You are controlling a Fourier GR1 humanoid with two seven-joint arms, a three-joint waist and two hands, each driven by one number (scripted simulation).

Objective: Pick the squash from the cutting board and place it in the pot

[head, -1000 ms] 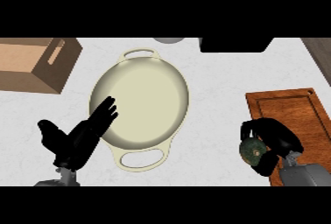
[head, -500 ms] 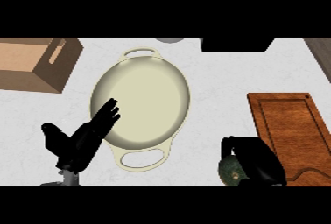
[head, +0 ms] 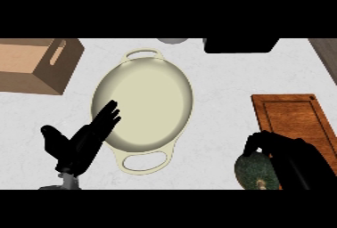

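Right hand (head: 289,156) has its fingers curled over the top of the dark green squash (head: 255,173), which is off the cutting board (head: 293,118), low in the view, above the counter (head: 217,80) just left of the board; left hand (head: 82,140) rests open at lower left, fingers straight and slightly spread over the pot's near-left rim. Risk, as judgement: the squash is broad and rounded and only its upper side looks covered, so it may roll out during carry, or clip the pot's near handle on a low approach. The cream oval pot (head: 143,100) holds nothing; the wooden crate (head: 36,64) at upper left appears empty.
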